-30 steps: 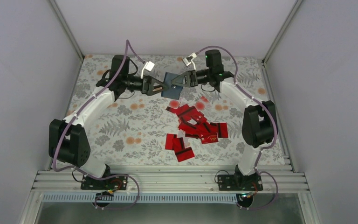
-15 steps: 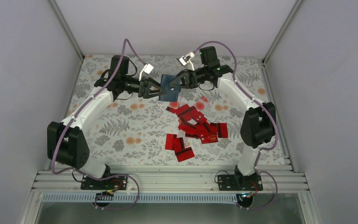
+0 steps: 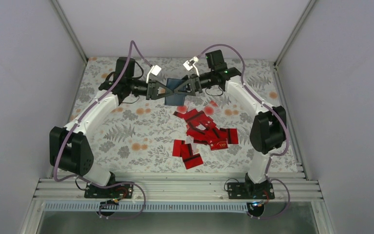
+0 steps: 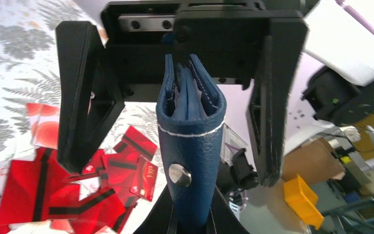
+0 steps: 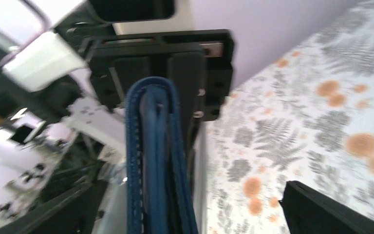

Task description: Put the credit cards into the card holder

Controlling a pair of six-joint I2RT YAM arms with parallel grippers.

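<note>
Credit cards (image 3: 205,134) lie in a loose red heap mid-table on the floral table (image 3: 126,141). Beyond the heap, the card holder (image 3: 176,99) hangs above the surface, open end toward the right arm. Left gripper (image 3: 167,90) is clamped on it. Right gripper (image 3: 185,87) faces it with fingers spread wide on either side, clear of the leather.
</note>
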